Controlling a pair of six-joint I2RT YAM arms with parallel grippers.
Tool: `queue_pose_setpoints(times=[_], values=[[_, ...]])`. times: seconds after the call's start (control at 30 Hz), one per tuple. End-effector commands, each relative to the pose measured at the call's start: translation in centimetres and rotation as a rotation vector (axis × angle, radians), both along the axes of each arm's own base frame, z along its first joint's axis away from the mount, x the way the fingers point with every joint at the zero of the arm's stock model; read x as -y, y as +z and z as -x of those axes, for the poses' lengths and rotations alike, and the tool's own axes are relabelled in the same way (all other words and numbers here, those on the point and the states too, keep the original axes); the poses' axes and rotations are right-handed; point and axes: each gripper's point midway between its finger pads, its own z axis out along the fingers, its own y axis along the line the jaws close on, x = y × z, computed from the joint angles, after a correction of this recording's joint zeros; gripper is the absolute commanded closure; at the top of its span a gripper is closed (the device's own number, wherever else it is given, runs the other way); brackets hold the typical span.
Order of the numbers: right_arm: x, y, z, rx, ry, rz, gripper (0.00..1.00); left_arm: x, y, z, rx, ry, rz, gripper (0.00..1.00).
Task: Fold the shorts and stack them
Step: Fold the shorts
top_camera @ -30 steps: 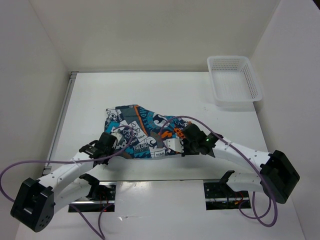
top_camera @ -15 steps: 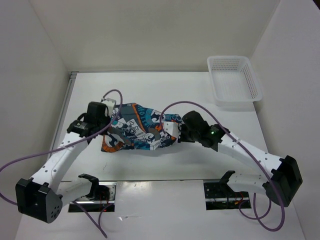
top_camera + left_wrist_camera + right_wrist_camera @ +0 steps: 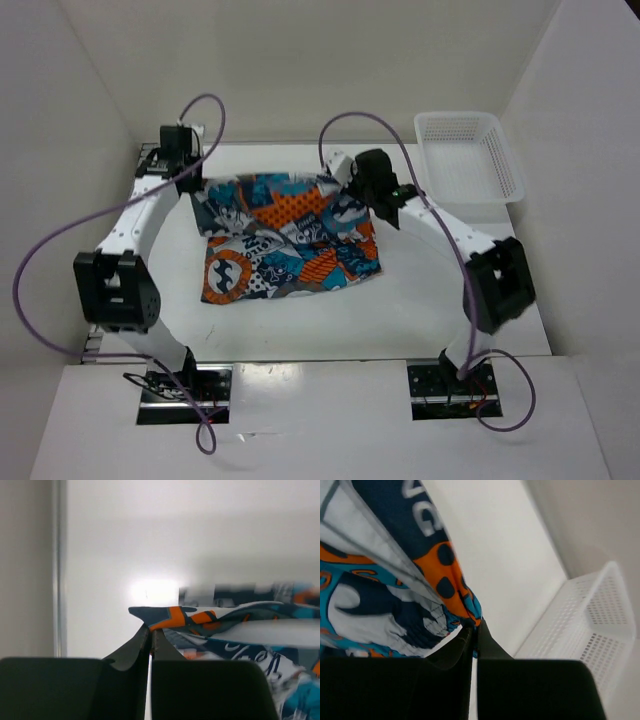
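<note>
The printed shorts [image 3: 285, 235] hang spread wide between my two grippers over the far half of the table, their lower edge trailing toward the near side. My left gripper [image 3: 197, 184] is shut on the cloth's far left corner. In the left wrist view the jaws [image 3: 151, 630] pinch an orange and navy tip of the shorts [image 3: 225, 625]. My right gripper [image 3: 347, 180] is shut on the far right corner. In the right wrist view its fingers [image 3: 475, 626] clamp a blue and orange fold of the shorts [image 3: 395, 580].
A white mesh basket [image 3: 468, 160] stands at the table's far right corner, close beside the right arm, and shows in the right wrist view too [image 3: 590, 625]. White walls close in the table [image 3: 430, 300] on the left, back and right.
Both arms have swung from the near middle of the table to its far side, carrying the shorts up and away. The bunched cloth has been drawn out wide between the grippers.
</note>
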Motion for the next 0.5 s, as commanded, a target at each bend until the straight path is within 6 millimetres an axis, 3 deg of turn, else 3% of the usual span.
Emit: queue_pose_setpoints(times=[0.0,0.03,0.1,0.13,0.17,0.2,0.23,0.27,0.33,0.43,0.47], values=[[0.3,10.9,-8.6,0.313,-0.275,-0.251,1.0,-2.0,6.7,-6.5,0.197,0.059,-0.028,1.0],[-0.2,8.8,-9.7,0.267,-0.306,-0.252,1.0,-2.0,7.6,-6.8,0.214,0.059,-0.027,1.0],[-0.2,8.8,-10.0,0.256,-0.354,-0.298,1.0,-1.5,7.7,-6.2,0.21,0.05,-0.026,1.0],[0.1,8.0,-9.6,0.242,-0.351,-0.277,1.0,-0.6,7.2,-5.7,0.205,0.026,-0.019,1.0],[-0.2,5.6,-8.5,0.195,-0.322,-0.235,1.0,-0.1,6.3,-5.0,0.192,0.015,-0.018,1.0],[-0.2,5.1,-8.0,0.198,-0.312,-0.214,1.0,0.9,6.6,-3.7,0.208,-0.006,-0.016,1.0],[0.0,5.0,-7.6,0.207,-0.3,-0.194,1.0,1.0,3.4,-2.2,0.148,-0.007,-0.026,1.0],[0.0,5.6,-6.7,0.213,-0.29,-0.2,1.0,1.0,2.7,-1.3,0.131,-0.007,-0.027,1.0],[0.2,4.0,-5.5,0.168,-0.25,-0.162,1.0,1.7,1.7,0.8,0.085,-0.038,-0.009,1.0],[-0.1,0.5,-3.0,0.075,-0.154,-0.085,1.0,3.2,-1.0,4.3,-0.039,-0.099,0.027,1.0],[0.0,-1.6,-1.7,0.037,-0.135,-0.046,1.0,3.8,-1.4,5.6,-0.067,-0.12,0.036,1.0]])
